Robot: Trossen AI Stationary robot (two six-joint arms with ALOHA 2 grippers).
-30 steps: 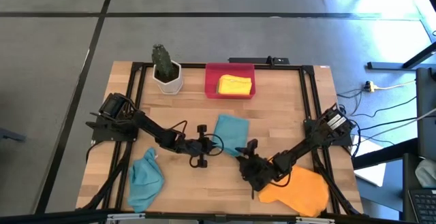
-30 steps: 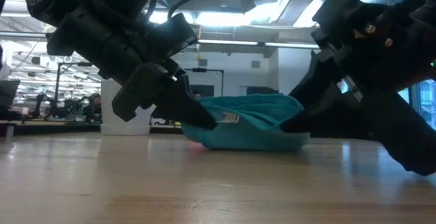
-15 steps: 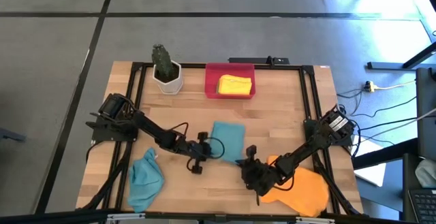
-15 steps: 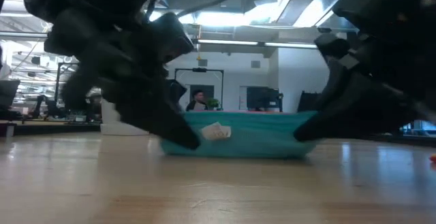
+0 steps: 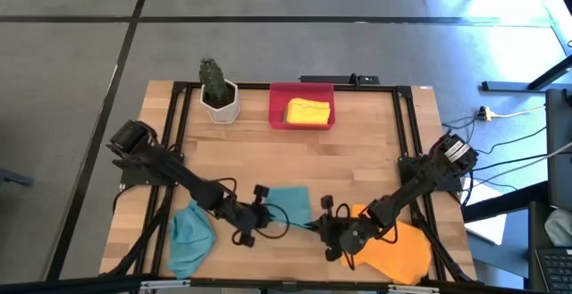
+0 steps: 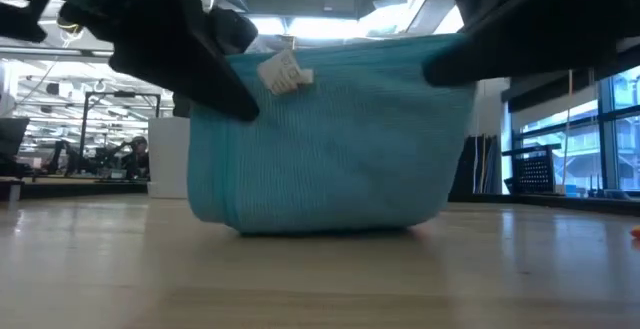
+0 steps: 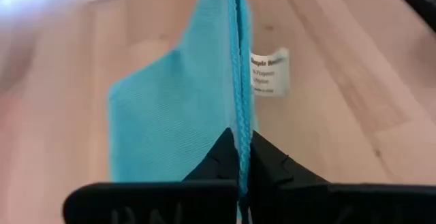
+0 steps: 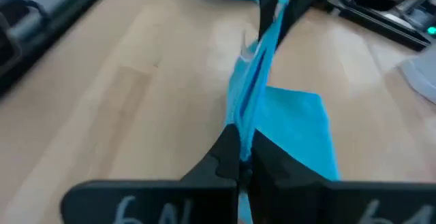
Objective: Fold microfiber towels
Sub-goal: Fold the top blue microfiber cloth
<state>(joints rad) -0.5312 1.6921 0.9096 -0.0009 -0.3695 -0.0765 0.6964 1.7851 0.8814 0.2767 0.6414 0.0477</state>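
- The left gripper [image 5: 255, 215] is clamped tight on one top corner of a teal-blue towel [image 5: 288, 206], near the middle of the desk's front edge.
- The right gripper [image 5: 320, 225] pinches the other top corner — the cloth hangs between the two, its lower fold touching the desk [image 5: 357, 151].
- A white label [image 6: 283, 72] shows by the left grip.
- A second teal towel [image 5: 190, 236] lies crumpled at the front-left corner.
- An orange towel [image 5: 398, 251] lies at the front-right.
- A yellow towel [image 5: 308, 112] sits in the red tray [image 5: 277, 106] at the back edge.
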